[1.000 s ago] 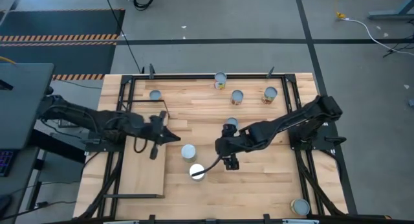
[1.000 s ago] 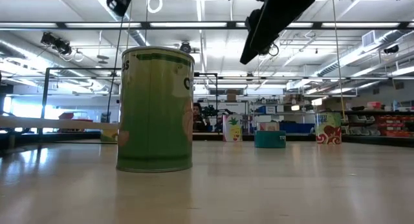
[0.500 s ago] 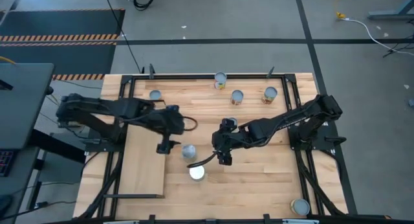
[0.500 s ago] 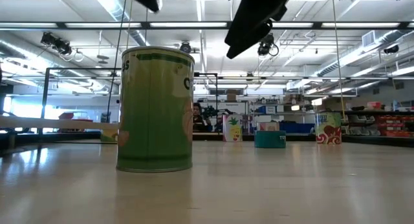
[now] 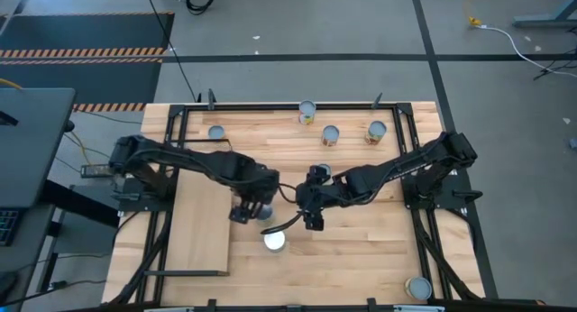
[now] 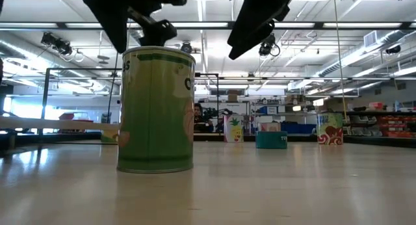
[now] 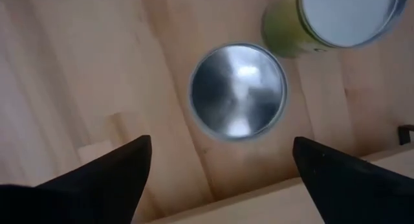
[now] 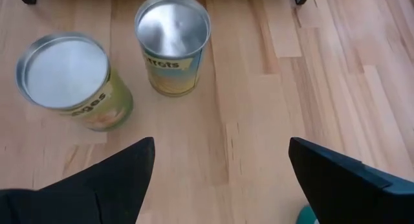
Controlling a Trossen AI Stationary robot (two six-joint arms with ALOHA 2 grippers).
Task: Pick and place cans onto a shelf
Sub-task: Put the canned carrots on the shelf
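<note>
My left gripper is open and hangs over a can with a silvery top, a finger on either side and clear of it. That can stands on the tabletop just right of the shelf. Beside it stands a green-labelled can with a pale top. My right gripper is open too, empty, right of both cans. It sees the green one and the silvery, yellow-labelled one. More cans stand farther back.
Other cans stand upright at the far edge, far left, mid table and near right corner. A black frame runs around the tabletop. The two grippers are close together at mid table.
My left gripper has come lower and turned to point down and now hangs above the silvery-topped can, its fingers spread wider than before. My right gripper has shifted slightly toward the left and far edges. No can has moved.
</note>
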